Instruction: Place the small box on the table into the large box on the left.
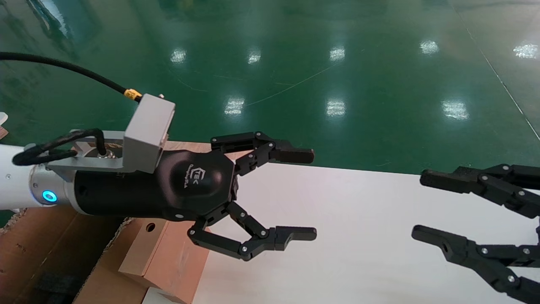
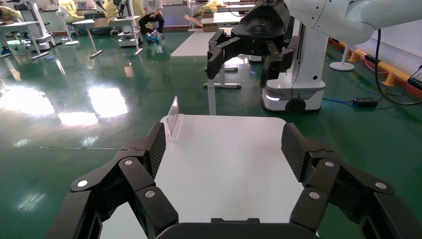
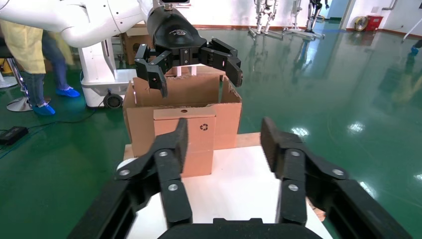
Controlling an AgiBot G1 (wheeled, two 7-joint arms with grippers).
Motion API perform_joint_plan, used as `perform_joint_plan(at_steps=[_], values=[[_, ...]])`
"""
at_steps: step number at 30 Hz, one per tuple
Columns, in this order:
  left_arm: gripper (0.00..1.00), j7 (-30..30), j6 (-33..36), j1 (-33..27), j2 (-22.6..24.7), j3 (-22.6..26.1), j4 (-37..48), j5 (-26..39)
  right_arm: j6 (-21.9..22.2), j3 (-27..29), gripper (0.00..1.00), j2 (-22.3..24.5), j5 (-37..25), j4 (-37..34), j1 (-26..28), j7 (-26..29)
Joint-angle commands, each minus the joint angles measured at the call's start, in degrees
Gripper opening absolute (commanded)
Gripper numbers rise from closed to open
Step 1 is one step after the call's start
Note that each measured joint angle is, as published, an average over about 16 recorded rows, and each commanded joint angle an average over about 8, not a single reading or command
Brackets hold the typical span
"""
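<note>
The small box [image 1: 165, 255] is pinkish-brown with a round hole on top. It stands upright at the left edge of the white table [image 1: 358, 236], against the large box [image 1: 38, 257]. The right wrist view shows its recycling mark and the small box [image 3: 199, 144] in front of the torn-edged large box [image 3: 142, 107]. My left gripper [image 1: 313, 194] is open and empty, held above the small box, fingers pointing right over the table. My right gripper [image 1: 417, 205] is open and empty over the table's right side, facing the small box [image 3: 224, 137].
A reddish wooden board [image 1: 185, 146] lies under the large box and beyond the table's far edge. A clear plastic stand [image 2: 172, 117] sits at a far corner of the table [image 2: 224, 169]. Green floor surrounds the table.
</note>
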Motion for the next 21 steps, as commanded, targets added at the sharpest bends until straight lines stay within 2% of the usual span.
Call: perform_joint_plan(at_steps=[1, 6, 11, 21], values=[[1.0, 0.03, 0.07, 0.0, 0.1, 0.0, 0.01, -0.1, 0.0, 0.0, 0.0, 0.0, 0.0, 0.0, 0.0, 0.0], [1.0, -0.34, -0.83, 0.0, -1.01, -0.07, -0.22, 1.01, -0.01, -0.02, 0.0, 0.0, 0.01, -0.02, 0.01, -0.01], [1.0, -2.89, -2.82, -0.11, -4.06, 0.3, -1.6, 4.05, -0.01, -0.04, 0.0, 0.0, 0.02, -0.04, 0.03, -0.03], [1.0, -12.01, -1.71, -3.86, -12.27, 3.91, -4.21, 15.35, 0.0, -0.07, 0.0, 0.02, 0.03, -0.06, 0.03, -0.04]])
